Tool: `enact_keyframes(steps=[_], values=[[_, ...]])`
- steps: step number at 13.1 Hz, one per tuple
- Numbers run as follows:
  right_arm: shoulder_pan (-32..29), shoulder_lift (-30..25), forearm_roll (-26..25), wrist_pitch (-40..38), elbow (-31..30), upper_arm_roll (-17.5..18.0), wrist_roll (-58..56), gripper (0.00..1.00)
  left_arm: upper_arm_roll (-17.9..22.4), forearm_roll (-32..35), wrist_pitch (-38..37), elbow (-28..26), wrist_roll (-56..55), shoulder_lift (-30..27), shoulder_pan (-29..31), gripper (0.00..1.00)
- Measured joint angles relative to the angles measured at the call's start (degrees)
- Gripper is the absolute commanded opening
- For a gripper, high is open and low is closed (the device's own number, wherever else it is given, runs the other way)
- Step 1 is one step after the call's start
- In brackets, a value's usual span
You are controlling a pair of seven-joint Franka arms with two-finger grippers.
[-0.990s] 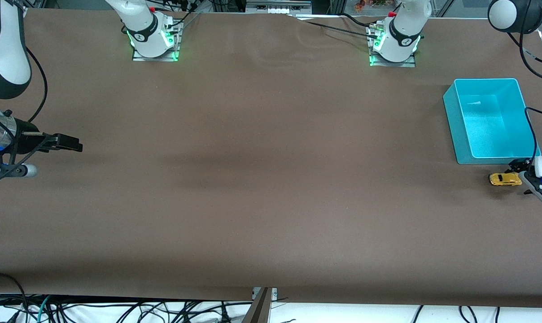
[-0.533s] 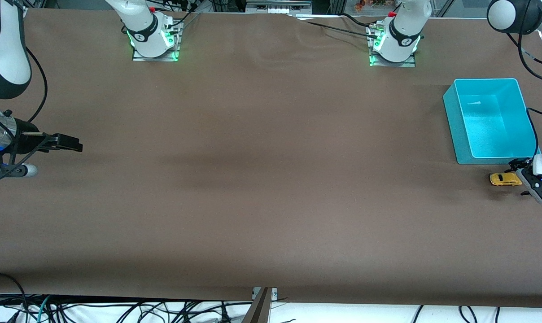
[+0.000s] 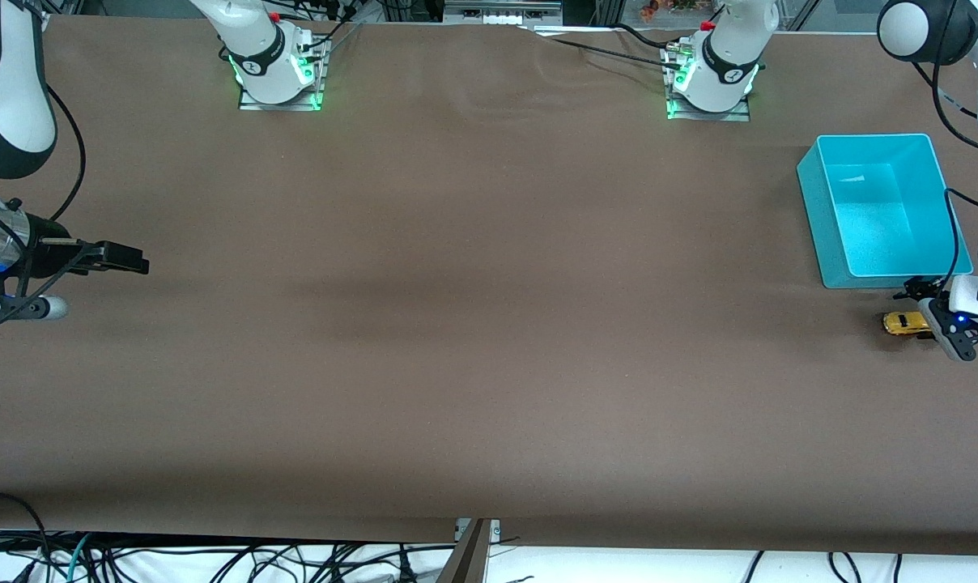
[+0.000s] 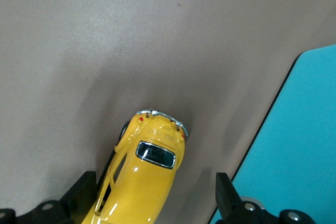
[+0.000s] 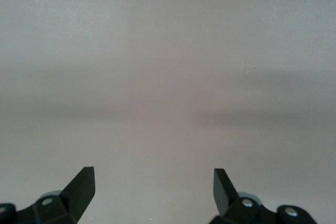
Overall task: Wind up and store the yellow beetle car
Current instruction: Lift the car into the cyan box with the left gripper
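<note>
The yellow beetle car [image 3: 903, 322] rests on the brown table just nearer the front camera than the teal bin [image 3: 819, 227], at the left arm's end. My left gripper [image 3: 930, 314] is down at the car, open, with a finger on each side of its body. In the left wrist view the car [image 4: 149, 169] lies between the fingers [image 4: 83, 195]; one finger sits close against its side and the other stands apart, beside the bin's wall [image 4: 302, 145]. My right gripper [image 3: 126, 257] waits high over the table at the right arm's end, open and holding nothing [image 5: 154, 190].
The teal bin has nothing in it. Both arm bases [image 3: 278, 69] stand along the table edge farthest from the front camera. Cables hang below the table's near edge [image 3: 473, 534]. Brown tabletop stretches between the two grippers.
My left gripper has slid over the car's end and now straddles it. The teal bin has shifted slightly farther from the front camera. The right arm has not moved.
</note>
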Motion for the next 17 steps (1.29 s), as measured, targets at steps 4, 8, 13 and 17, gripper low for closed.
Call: enact_keyframes(steps=[4,8,13,17], values=[[0.0,0.0,0.0,0.0,0.0,0.0,0.0,1.00,0.0,0.0,0.1,0.4,0.0,0.1,0.0,0.00],[0.0,0.0,0.0,0.0,0.0,0.0,0.0,1.00,0.0,0.0,-0.2,3.6,0.1,-0.4,0.0,0.00],[0.0,0.0,0.0,0.0,0.0,0.0,0.0,1.00,-0.3,-0.1,-10.6,8.8,0.1,-7.6,-0.8,0.00],[0.0,0.0,0.0,0.0,0.0,0.0,0.0,1.00,-0.2,0.0,-17.6,-1.9,0.1,-19.6,-1.0,0.00]])
